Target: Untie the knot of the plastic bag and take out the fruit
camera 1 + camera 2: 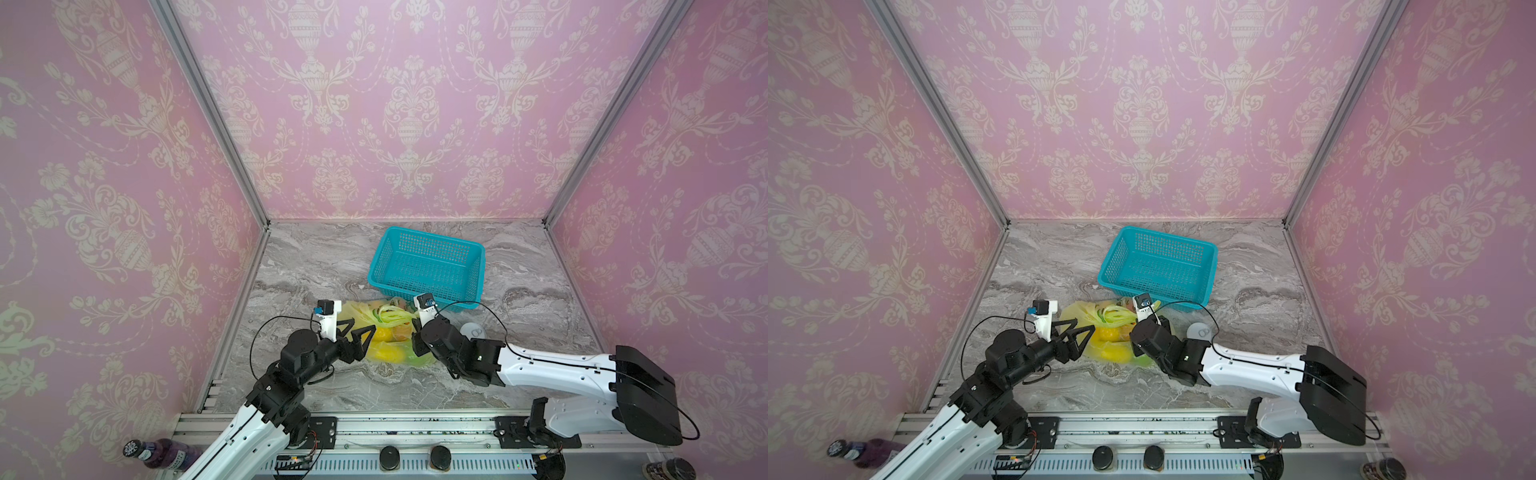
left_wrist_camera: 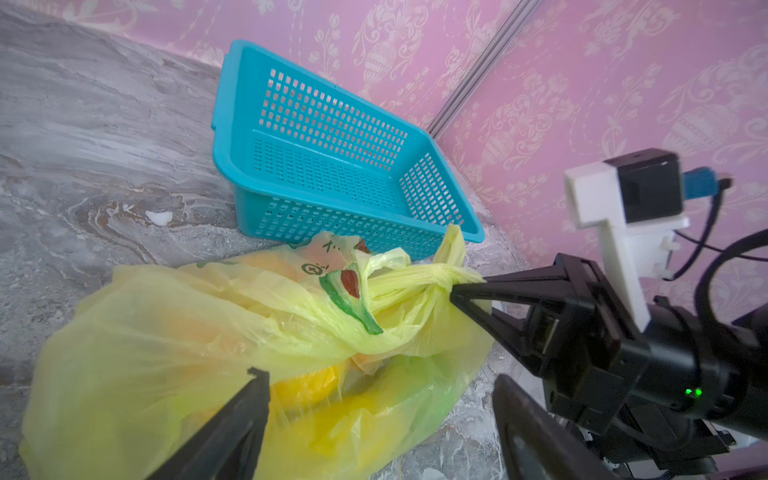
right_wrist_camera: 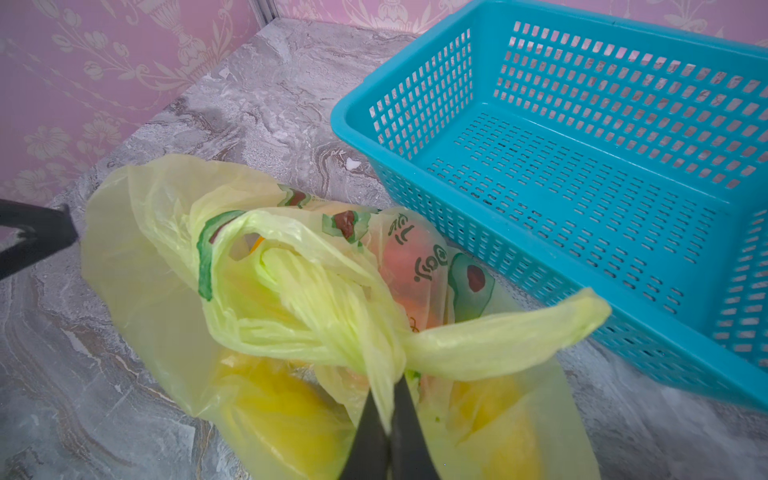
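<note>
Your right gripper clamped on knot; your left gripper jaws apart at plastic bag 9 o'clock; fruit inside.

The left arm and the right arm wear glossy white shells on their long links and matt black housings at the joints; the right one's shell is dotted with small dark screw holes and meets a bulky black block. Thin black cables loop along both. Each wrist bears a white bracket with a black camera and blue plug. The left gripper has black, hollow triangular fingers. Two green lights glow on the right wrist.
</note>
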Controlling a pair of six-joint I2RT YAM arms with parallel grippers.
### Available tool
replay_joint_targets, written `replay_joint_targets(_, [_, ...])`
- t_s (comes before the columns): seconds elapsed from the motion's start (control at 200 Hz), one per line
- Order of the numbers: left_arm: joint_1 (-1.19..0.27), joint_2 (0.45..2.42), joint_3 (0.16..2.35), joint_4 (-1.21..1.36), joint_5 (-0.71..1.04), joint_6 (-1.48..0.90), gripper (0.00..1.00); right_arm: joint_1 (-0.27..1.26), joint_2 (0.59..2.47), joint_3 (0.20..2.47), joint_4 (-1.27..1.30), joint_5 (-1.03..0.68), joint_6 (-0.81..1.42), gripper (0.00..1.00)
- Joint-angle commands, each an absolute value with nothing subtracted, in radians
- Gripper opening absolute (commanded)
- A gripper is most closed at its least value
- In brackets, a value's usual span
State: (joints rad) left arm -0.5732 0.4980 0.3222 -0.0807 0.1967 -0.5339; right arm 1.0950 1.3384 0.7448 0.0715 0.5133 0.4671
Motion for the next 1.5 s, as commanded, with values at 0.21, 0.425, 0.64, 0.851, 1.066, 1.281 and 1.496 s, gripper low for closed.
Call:
replay_joint_targets(0.21, [-0.638, 0.869, 0.415, 0.040, 0.100, -0.534, 0.87, 1.091, 1.353, 0.781, 0.098, 0.516, 0.464, 0.00])
replay_joint_targets(0.425, [-0.640, 0.933, 0.414, 0.135, 0.078, -0.573, 0.79, 1.091, 1.366, 0.783, 0.109, 0.503, 0.460, 0.00])
replay_joint_targets(0.64, [-0.641, 0.970, 0.414, 0.196, 0.102, -0.582, 0.18, 1.094, 1.387, 0.782, 0.130, 0.480, 0.459, 0.00])
replay_joint_targets(0.851, [-0.640, 0.867, 0.397, 0.081, -0.042, -0.552, 0.00, 1.092, 1.358, 0.741, 0.132, 0.534, 0.475, 0.00])
replay_joint_targets(1.066, [-0.630, 0.739, 0.366, -0.016, -0.162, -0.543, 0.00, 1.088, 1.281, 0.664, 0.143, 0.596, 0.498, 0.00])
replay_joint_targets(1.281, [-0.566, 0.673, 0.335, -0.054, -0.162, -0.564, 0.00, 1.080, 1.179, 0.562, 0.156, 0.657, 0.538, 0.00])
replay_joint_targets(1.496, [-0.431, 0.672, 0.294, -0.028, -0.059, -0.604, 0.00, 1.055, 1.094, 0.466, 0.181, 0.667, 0.592, 0.00])
